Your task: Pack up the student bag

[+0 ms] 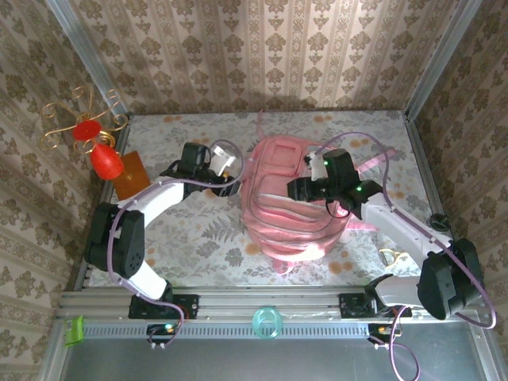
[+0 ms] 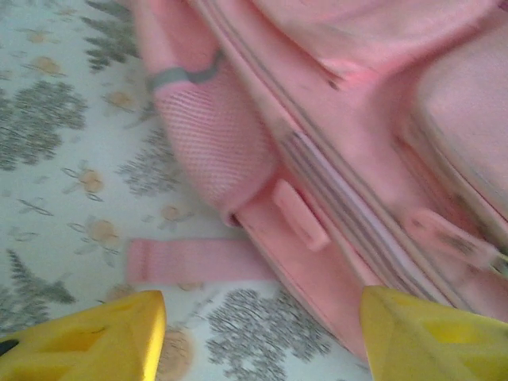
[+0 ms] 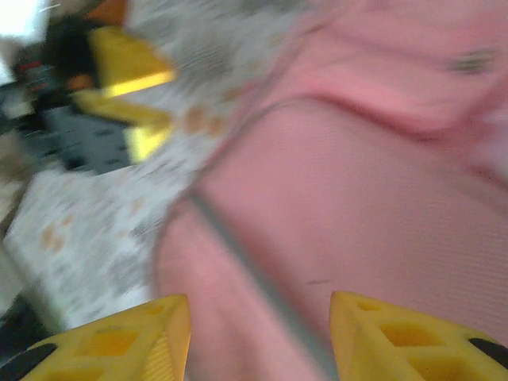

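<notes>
student bag (image 1: 290,202) on the bench (image 1: 198,238): left arm (image 1: 151,202) bent beside it, right arm (image 1: 397,222) over it; left fingers (image 2: 95,337) and right fingers (image 3: 127,337) parted, empty.

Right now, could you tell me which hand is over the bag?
The right hand: pink student bag fabric lies under it, while the left hand sits beside the bag's edge.

A lab test cell dressed as a home — floral cloth (image 2: 63,143) under the left pincer (image 2: 262,317), wallpapered panels (image 1: 278,55) beyond it, bare aluminium frame (image 1: 262,305) behind it.
</notes>
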Tool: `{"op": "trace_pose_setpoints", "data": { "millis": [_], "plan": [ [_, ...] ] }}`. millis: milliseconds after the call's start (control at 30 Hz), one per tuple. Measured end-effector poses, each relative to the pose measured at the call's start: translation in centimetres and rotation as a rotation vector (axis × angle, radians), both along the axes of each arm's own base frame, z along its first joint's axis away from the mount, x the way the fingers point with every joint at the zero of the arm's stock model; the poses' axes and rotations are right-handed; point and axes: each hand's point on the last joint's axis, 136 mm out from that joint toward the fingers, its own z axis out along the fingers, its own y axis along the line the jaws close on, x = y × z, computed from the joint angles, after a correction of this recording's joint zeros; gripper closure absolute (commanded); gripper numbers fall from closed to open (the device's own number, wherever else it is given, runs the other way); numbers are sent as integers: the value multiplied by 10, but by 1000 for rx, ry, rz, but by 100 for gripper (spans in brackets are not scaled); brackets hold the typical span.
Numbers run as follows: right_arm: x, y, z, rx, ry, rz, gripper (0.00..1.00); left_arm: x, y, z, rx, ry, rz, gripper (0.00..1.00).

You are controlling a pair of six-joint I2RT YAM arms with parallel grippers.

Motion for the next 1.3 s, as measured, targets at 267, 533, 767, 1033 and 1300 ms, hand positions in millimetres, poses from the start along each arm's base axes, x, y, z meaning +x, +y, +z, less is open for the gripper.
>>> {"op": "trace_pose_setpoints", "data": {
  "millis": [267, 533, 767, 1033, 1300],
  "plan": [
    [31, -84, -50, -139, 95, -366, 38, 10, -23, 8, -89, 13, 57, 34],
    [75, -60, -69, -166, 126, -254, 46, 3, -39, -42, -166, 293, 183, 36],
    [117, -33, -64, -178, 63, -85, 47, -42, -31, -48, -236, 397, 256, 39],
    [157, 20, -57, -229, -31, 122, 43, -130, -48, -46, -252, 495, 111, 37],
    [188, 53, -27, -373, -132, 135, 39, -142, -40, 12, -328, 356, 67, 26]
  ]
}}
